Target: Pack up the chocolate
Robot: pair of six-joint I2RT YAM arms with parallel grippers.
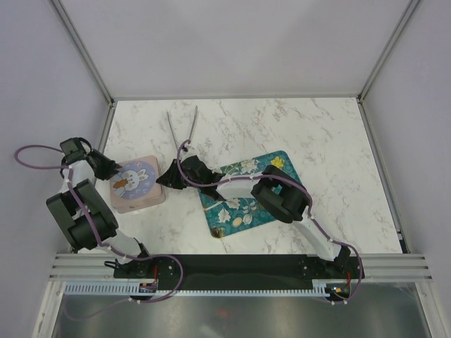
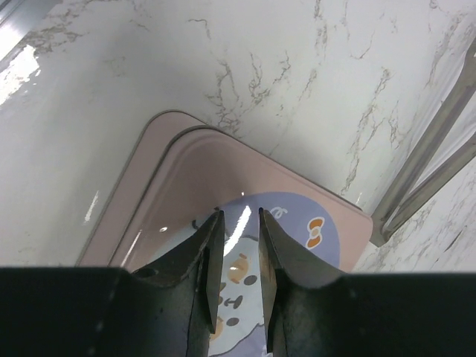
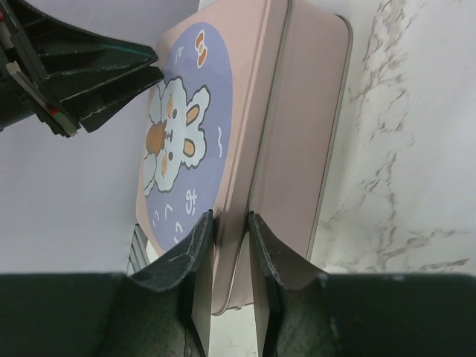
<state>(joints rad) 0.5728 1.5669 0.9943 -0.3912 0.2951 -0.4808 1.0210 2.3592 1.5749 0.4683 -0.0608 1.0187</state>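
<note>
On marble table [image 1: 317, 134], braced pink tin [image 1: 137, 184] with left jaws pinched shut, straddled lid rim [image 3: 256, 111] with narrow right jaws, grip unclear, probably to open it for chocolate [image 1: 237, 221].

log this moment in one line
left tool: shut over tin lid | right tool: astride lid rim | chocolate: on teal tray

Both arms are in on the pink bunny tin [image 1: 137, 184]: left gripper [image 1: 111, 171] at its left edge, right gripper [image 1: 164, 177] at its right. Metal tongs [image 1: 182, 128] lie beyond; chocolates [image 1: 238, 221] sit along the teal tray's [image 1: 248, 205] near edge.
</note>
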